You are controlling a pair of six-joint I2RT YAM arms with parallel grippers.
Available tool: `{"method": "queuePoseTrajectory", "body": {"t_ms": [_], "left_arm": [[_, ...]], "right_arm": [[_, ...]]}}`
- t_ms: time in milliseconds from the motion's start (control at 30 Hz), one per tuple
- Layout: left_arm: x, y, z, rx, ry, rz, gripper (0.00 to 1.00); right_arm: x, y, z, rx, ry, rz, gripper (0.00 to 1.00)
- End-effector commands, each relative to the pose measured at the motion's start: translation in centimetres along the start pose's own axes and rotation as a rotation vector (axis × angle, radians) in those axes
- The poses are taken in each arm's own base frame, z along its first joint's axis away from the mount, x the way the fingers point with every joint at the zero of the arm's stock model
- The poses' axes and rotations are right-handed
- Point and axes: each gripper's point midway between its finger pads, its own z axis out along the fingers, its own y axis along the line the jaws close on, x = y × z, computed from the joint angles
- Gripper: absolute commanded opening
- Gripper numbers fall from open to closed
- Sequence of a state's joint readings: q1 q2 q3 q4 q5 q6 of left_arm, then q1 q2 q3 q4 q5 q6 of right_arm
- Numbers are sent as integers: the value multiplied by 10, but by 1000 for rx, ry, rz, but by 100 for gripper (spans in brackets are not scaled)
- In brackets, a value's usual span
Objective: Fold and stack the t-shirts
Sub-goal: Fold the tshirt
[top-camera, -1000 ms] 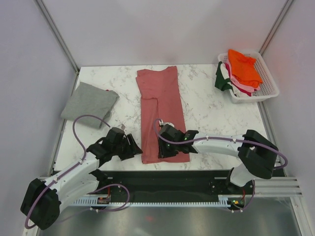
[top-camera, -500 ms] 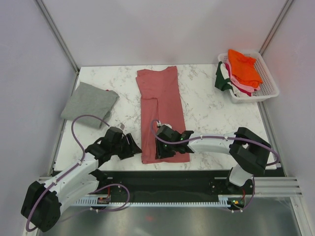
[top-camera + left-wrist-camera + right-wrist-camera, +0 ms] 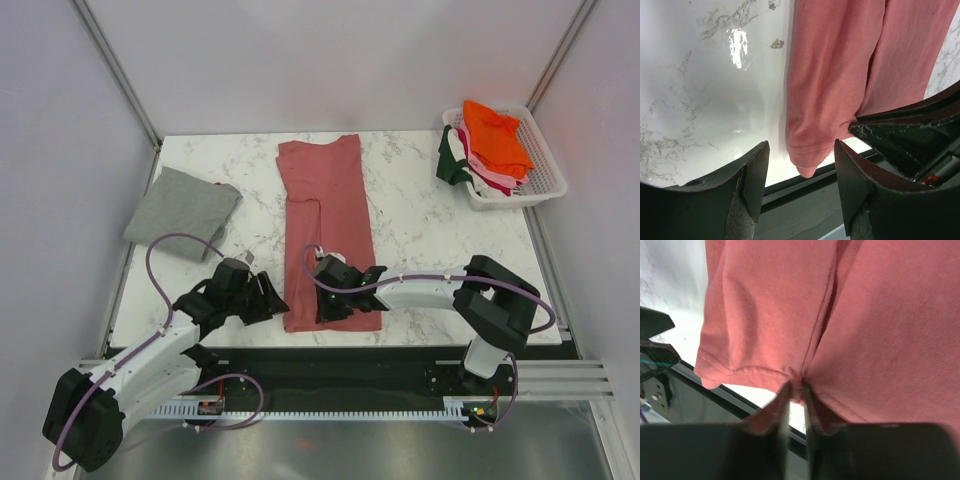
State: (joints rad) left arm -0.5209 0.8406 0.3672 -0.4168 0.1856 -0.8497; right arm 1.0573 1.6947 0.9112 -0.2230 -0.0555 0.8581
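A dusty salmon-pink t-shirt (image 3: 328, 215) lies folded into a long strip down the middle of the table. My right gripper (image 3: 325, 305) is shut on its near hem, the cloth (image 3: 799, 385) bunched between the fingers. My left gripper (image 3: 272, 298) is open just left of the shirt's near left corner (image 3: 807, 165), which lies between its fingers without touching them. A grey t-shirt (image 3: 183, 210) lies folded at the left. Orange, pink, white and dark green t-shirts (image 3: 490, 145) are piled in the basket.
A white slatted basket (image 3: 543, 180) stands at the back right corner. The near table edge and a black rail (image 3: 350, 360) run just below the shirt's hem. Bare marble (image 3: 430, 230) lies right of the pink shirt.
My right gripper has slid a little left along the near hem, pulling the hem's left corner with it. The left gripper has barely moved.
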Motion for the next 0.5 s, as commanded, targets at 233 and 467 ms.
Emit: {"method": "queuePoseTrajectory", "body": {"t_ms": [233,467], "left_arm": [[-6,-8,-2,28,-12,44,62],[-5,-8,-1,31,-6,47,62]], "right_arm": [[-12,23,-23,-68,-38,-11,0],[-14,34,-43,-121,-54,-4,0]]}}
